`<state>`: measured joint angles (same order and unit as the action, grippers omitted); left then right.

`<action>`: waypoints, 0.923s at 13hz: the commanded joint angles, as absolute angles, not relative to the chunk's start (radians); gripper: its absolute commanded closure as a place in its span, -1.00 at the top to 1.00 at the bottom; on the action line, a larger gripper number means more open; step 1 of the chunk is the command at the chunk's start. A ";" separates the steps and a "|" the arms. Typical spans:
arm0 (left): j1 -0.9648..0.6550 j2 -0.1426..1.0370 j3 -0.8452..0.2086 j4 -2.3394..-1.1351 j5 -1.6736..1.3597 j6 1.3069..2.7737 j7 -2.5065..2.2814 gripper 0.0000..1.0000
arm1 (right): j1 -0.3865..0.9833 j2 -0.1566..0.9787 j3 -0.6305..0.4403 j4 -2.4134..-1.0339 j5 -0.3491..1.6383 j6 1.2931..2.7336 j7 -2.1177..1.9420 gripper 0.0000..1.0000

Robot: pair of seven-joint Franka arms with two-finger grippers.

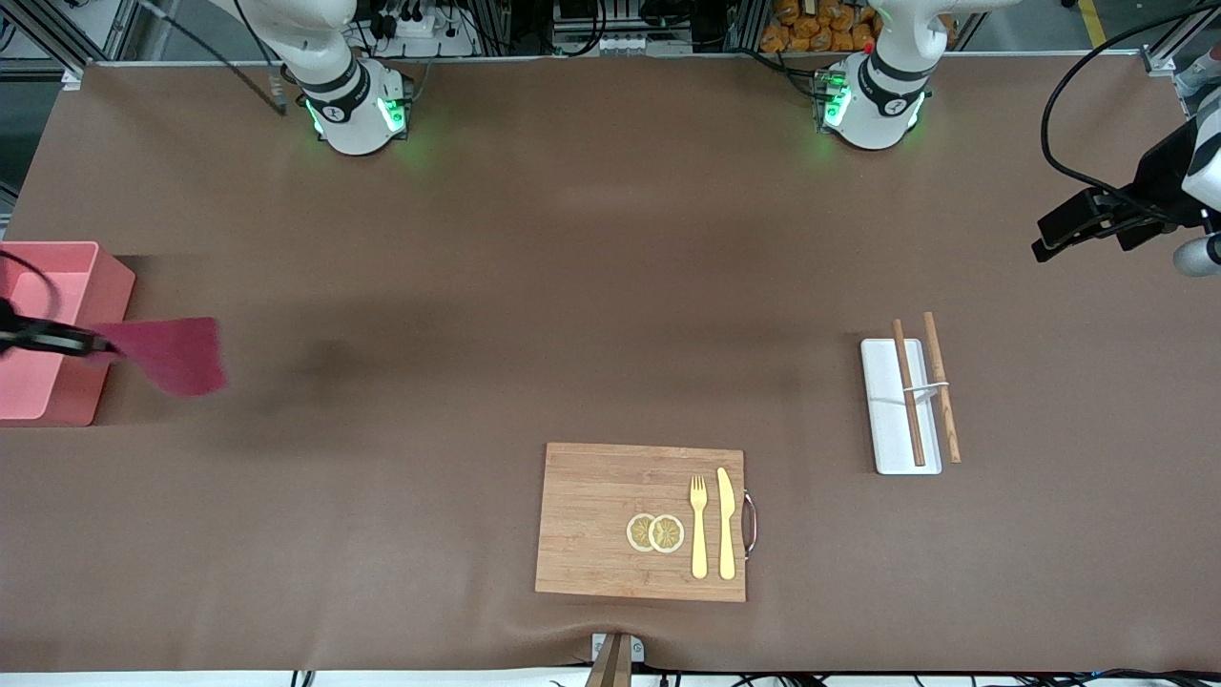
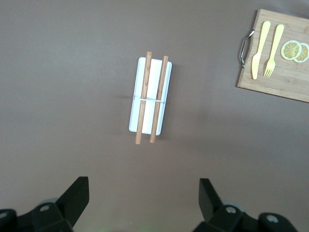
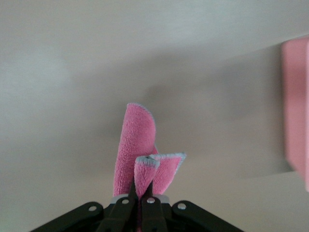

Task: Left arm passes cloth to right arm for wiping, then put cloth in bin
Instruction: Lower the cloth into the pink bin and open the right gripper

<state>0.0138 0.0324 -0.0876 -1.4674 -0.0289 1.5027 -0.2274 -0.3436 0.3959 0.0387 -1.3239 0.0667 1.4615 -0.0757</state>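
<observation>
Right now the right arm's black spidery gripper (image 1: 95, 345) hangs at the right arm's end of the table, over the edge of the pink rectangular plastic bin (image 1: 105, 286), with its fingers clenched on one corner of the small magenta-pink terry cloth (image 1: 176, 355). In the front view the cloth fans out from the fingertips in the air, over the brown table cover (image 1: 572, 286) just beside the bin. In the right wrist view the cloth (image 3: 137, 154) rises folded from between the pressed-together fingers (image 3: 126, 205), and a pink wall of the bin (image 3: 295, 106) shows at the picture's edge.

At the left arm's end of the table, the left arm's slim black gripper (image 1: 1078, 229) waits up in the air with its fingers spread wide and nothing between them. Its wrist view shows the two black fingers (image 2: 77, 195) well apart above the table, with the flat white tray (image 2: 150, 96) and the pair of brown wooden chopsticks (image 2: 145, 96) below. One chopstick lies on the tray; the other lies along its edge.

Nearer the front camera, a rectangular wooden cutting board (image 1: 610, 515) with a metal handle carries two yellow lemon slices (image 1: 655, 532), a pale yellow fork (image 1: 699, 525) and a pale yellow knife (image 1: 726, 523).
</observation>
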 commanded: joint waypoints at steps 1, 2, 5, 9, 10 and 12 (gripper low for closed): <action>0.008 0.020 -0.084 -1.466 -0.018 1.506 -0.207 1.00 | -0.454 0.419 0.060 -1.261 -0.033 1.445 -0.254 -1.00; 0.008 0.020 -0.084 -1.465 -0.018 1.506 -0.207 1.00 | -0.494 0.425 0.060 -1.256 -0.075 1.453 -0.314 -1.00; 0.008 0.023 -0.084 -1.466 -0.017 1.506 -0.209 1.00 | -0.592 0.460 0.060 -1.255 -0.239 1.570 -0.451 -1.00; 0.009 0.021 -0.084 -1.466 -0.018 1.505 -0.207 1.00 | -0.670 0.540 0.061 -1.261 -0.311 1.730 -0.459 -1.00; 0.009 0.020 -0.084 -1.466 -0.018 1.503 -0.207 1.00 | -0.690 0.551 0.061 -1.261 -0.301 1.749 -0.478 -0.65; 0.009 0.015 -0.084 -1.466 -0.018 1.502 -0.207 1.00 | -0.686 0.551 0.066 -1.264 -0.272 1.746 -0.486 1.00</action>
<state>0.0124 0.0323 -0.0876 -1.4661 -0.0289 1.5030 -0.2274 -0.6709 0.5451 0.0385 -1.2932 -0.2804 1.7617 -0.4665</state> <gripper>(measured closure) 0.000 0.815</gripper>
